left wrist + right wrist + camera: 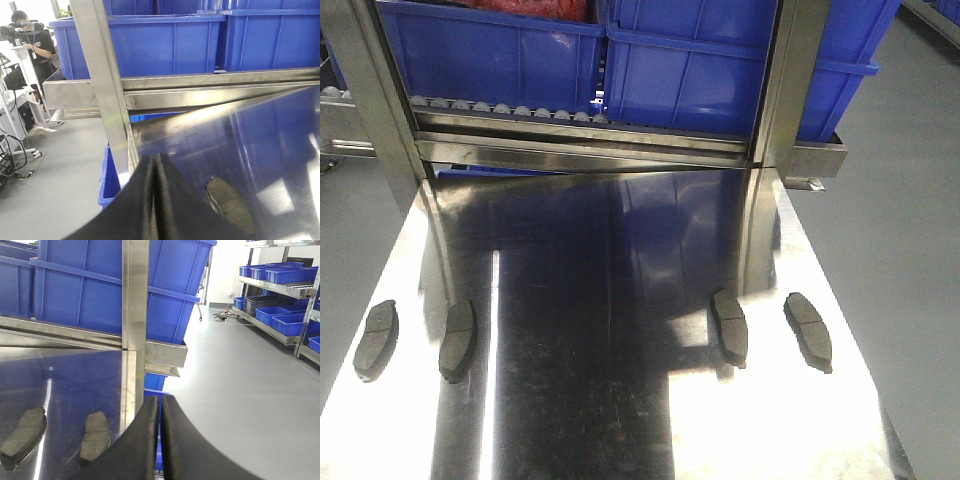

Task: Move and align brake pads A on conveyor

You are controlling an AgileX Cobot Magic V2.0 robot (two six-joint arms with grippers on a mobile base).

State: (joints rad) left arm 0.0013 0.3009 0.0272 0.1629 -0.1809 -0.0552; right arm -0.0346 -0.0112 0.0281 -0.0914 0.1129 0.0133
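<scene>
Several brake pads A lie flat on a shiny steel table (620, 400), not on a belt. Two rest near its left edge (377, 338) (458, 340) and two toward the right (729, 327) (808, 331). The conveyor is out of view. The front view shows neither gripper. In the left wrist view my left gripper (155, 165) is shut on nothing above the table's left edge, with one pad (230, 202) to its right. My right gripper (160, 405) is likewise shut and empty beside the table's right edge, with two pads (95, 436) (24, 436) to its left.
Blue bins (690, 70) sit on a roller rack (500, 108) behind the table. Steel uprights (370, 90) (785, 80) rise at the table's far corners. Grey floor lies either side. Shelving with blue bins (280, 285) stands far right, and a person (35, 45) far left.
</scene>
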